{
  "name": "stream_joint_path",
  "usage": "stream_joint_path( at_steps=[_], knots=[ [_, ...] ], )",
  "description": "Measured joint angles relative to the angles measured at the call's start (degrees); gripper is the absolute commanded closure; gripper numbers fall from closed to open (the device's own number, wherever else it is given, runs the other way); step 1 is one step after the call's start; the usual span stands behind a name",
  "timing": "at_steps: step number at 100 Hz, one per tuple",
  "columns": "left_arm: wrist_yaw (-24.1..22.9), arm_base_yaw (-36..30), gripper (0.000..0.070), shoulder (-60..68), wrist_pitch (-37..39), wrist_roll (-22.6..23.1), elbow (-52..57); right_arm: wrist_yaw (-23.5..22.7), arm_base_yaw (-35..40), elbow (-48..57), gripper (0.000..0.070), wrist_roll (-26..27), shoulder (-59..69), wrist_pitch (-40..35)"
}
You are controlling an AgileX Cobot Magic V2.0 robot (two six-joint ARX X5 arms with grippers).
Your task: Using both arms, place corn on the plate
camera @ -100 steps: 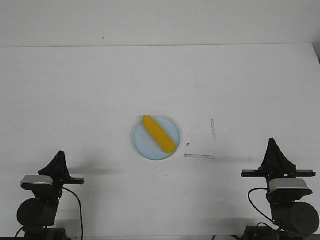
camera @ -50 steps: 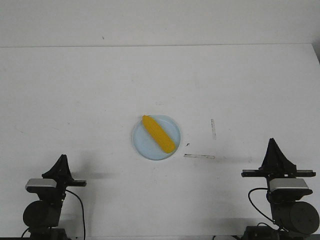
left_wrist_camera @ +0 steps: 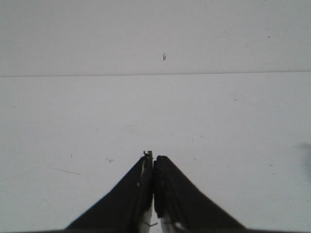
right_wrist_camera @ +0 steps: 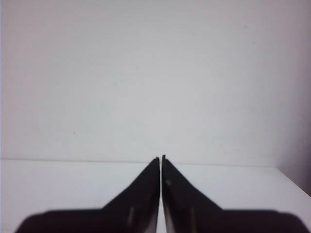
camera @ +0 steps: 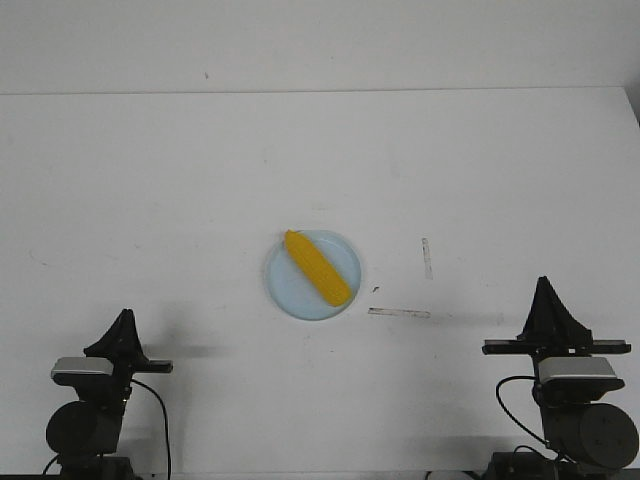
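My left gripper (camera: 125, 318) and right gripper (camera: 546, 285) are pinched together holding nothing, far from the plate (camera: 285, 291), so only a bump could roll the corn (camera: 317, 267) off.

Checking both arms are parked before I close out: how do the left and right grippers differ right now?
The left gripper sits at the table's near left, the right gripper at its near right. In the front view the left shows smaller and lower than the right. Shared: both are shut, empty and well clear of the plate, where the corn lies diagonally.
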Motion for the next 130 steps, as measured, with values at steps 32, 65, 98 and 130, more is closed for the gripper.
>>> stream_joint_path(
  at_steps=[32, 65, 98, 130],
  knots=[
    [0.00, 0.00, 0.0699, 0.00, 0.00, -0.02, 0.00, 0.00, 0.00, 0.00, 0.0692, 0.00, 0.00, 0.00],
    [0.00, 0.00, 0.0699, 0.00, 0.00, -0.02, 0.00, 0.00, 0.00, 0.00, 0.0692, 0.00, 0.00, 0.00],
    [0.00, 0.00, 0.0699, 0.00, 0.00, -0.02, 0.00, 0.15, 0.07, -1.05, 0.0693, 0.00, 0.00, 0.17],
    [0.00, 0.00, 0.0699, 0.00, 0.00, 0.00, 0.00, 0.17, 0.90, -13.86, 0.0692, 0.00, -5.49, 3.56]
  ],
)
